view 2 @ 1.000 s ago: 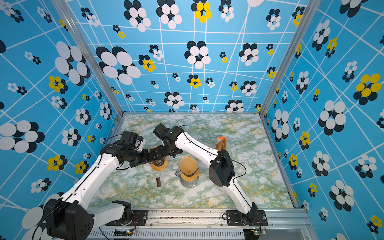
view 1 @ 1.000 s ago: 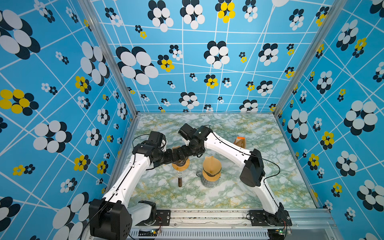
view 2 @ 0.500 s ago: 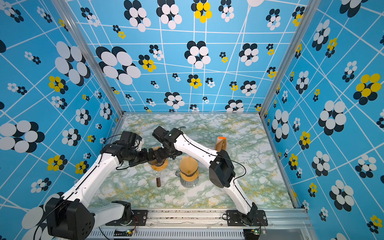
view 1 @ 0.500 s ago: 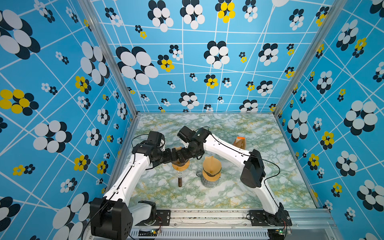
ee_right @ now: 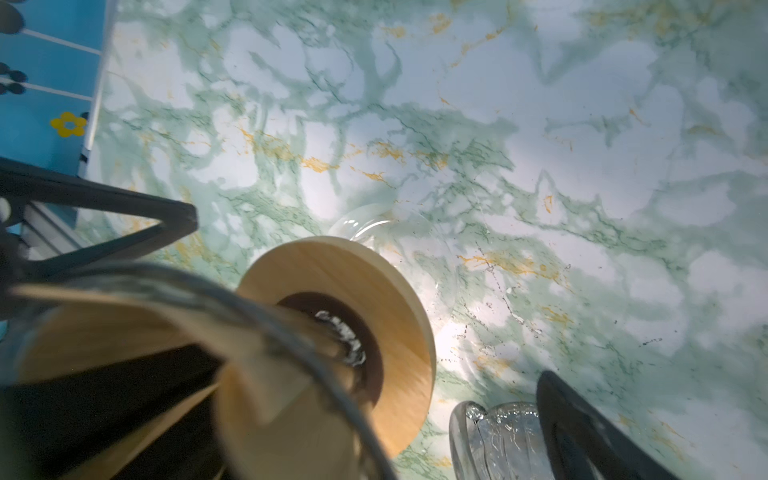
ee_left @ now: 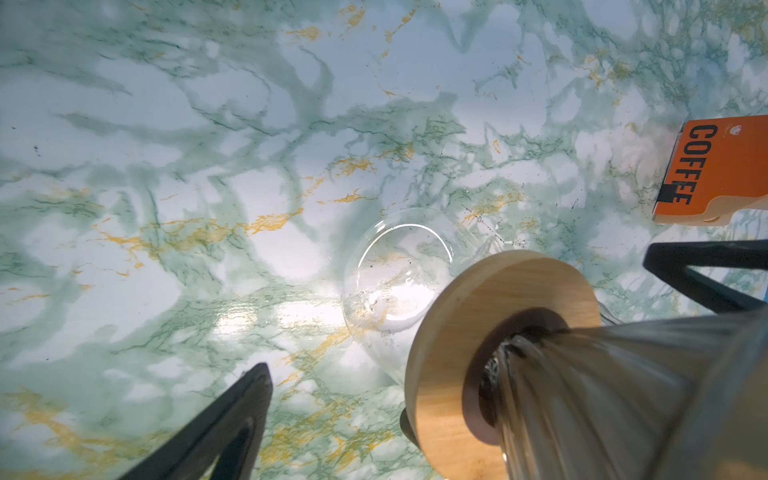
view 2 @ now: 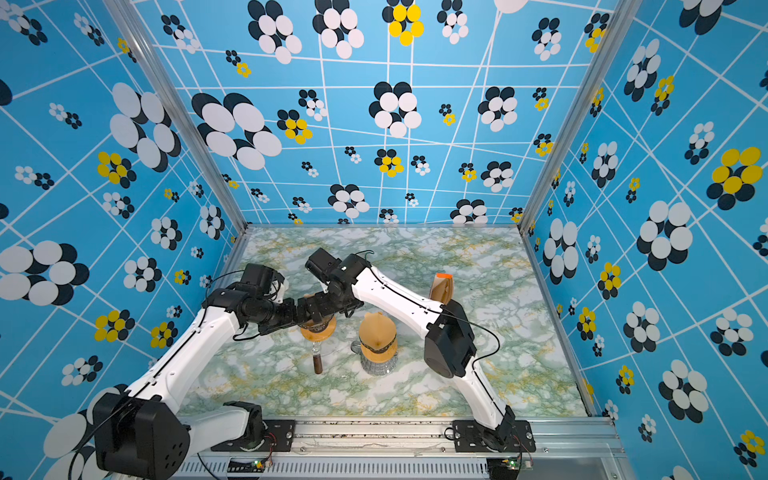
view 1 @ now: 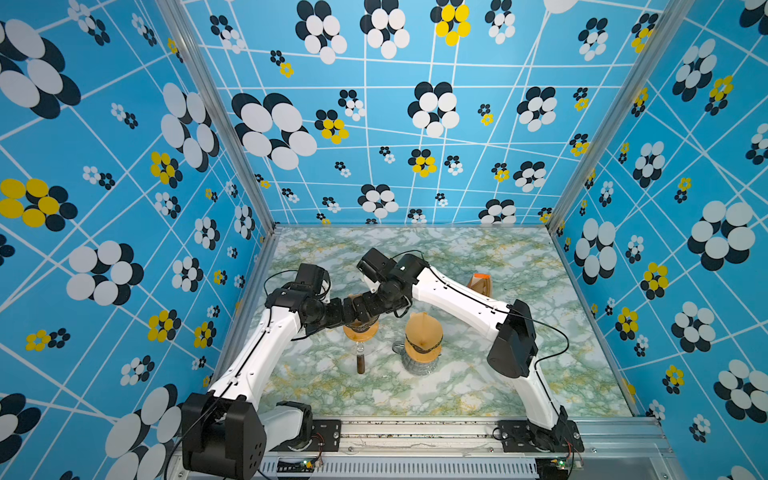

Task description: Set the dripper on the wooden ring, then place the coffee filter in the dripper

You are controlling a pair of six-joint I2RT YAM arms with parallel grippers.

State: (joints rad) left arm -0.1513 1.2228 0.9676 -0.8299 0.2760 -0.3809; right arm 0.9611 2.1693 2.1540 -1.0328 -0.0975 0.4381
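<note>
Left gripper (ee_left: 455,311) and right gripper (ee_right: 368,297) meet nose to nose over the dripper (view 1: 360,330), jaws spread wide either side of it, hiding its cone in both top views. Under them lies a glossy table (view 1: 478,386) marbled in green. Just beside the dripper stands a ribbed glass jug (view 1: 417,365) capped by a tan cone (view 1: 422,334) with a dark band. The dripper is ribbed glass on a round wooden collar, over a clear glass (ee_left: 395,282). Farther back, an orange box (ee_left: 723,166) reads COFFEE. The tan filter (ee_right: 104,328) shows inside the dripper.
</note>
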